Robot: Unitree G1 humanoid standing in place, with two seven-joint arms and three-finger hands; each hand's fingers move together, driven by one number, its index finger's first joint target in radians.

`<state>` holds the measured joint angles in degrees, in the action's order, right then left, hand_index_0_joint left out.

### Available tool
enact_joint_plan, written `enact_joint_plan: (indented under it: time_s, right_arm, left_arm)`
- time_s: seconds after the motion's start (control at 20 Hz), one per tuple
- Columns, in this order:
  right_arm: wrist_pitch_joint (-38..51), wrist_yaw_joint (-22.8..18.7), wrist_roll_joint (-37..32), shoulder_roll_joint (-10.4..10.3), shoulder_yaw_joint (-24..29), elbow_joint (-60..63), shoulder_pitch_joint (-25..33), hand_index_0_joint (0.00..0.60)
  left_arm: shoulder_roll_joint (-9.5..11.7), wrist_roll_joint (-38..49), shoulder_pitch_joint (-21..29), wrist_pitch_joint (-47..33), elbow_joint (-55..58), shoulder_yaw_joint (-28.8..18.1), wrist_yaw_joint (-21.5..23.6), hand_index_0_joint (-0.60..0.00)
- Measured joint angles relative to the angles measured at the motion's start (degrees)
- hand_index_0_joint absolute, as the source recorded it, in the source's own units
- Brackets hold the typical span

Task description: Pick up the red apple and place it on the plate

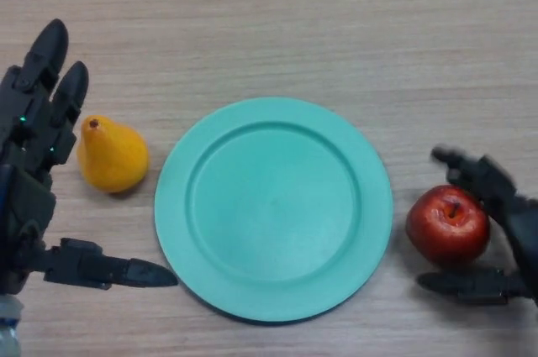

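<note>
A red apple (447,224) sits on the wooden table just right of a round teal plate (273,207). My right hand (504,214) is at the apple's right side, its fingers arched over the apple's top and its thumb (466,284) lying below it, loosely around it; I cannot see a firm grip. My left hand (29,172) is at the left edge with straight fingers, empty, its thumb (113,271) pointing toward the plate's left rim.
A yellow pear (111,156) lies between my left hand and the plate. The wooden table top (277,21) stretches bare beyond the plate.
</note>
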<state>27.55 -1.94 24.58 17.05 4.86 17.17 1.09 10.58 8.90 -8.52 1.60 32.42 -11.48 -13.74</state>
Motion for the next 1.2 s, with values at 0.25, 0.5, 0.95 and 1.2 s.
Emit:
enact_joint_plan:
  time_s: [0.25,0.5,0.95,1.2]
  right_arm:
    - [-9.1,4.7,0.1,0.1,-0.5,-9.3,-1.8,0.6]
    - [-27.3,7.4,-9.3,-5.0,-7.8,-30.9,0.1,0.6]
    - [-36.5,-4.5,-4.4,-6.2,-26.9,-19.5,6.6,0.6]
    - [-36.5,-5.2,-2.2,-6.2,-29.8,-17.3,7.3,0.1]
  left_arm:
    - [0.0,0.0,-0.8,-0.2,-0.6,-0.1,1.3,0.0]
    - [-0.1,0.0,-1.7,-0.5,-0.6,-0.2,1.3,0.0]
    - [-0.6,0.9,-3.5,-1.7,-0.5,-1.7,1.2,0.0]
    - [-0.7,3.6,-4.1,-2.3,-0.4,-2.6,1.2,0.0]
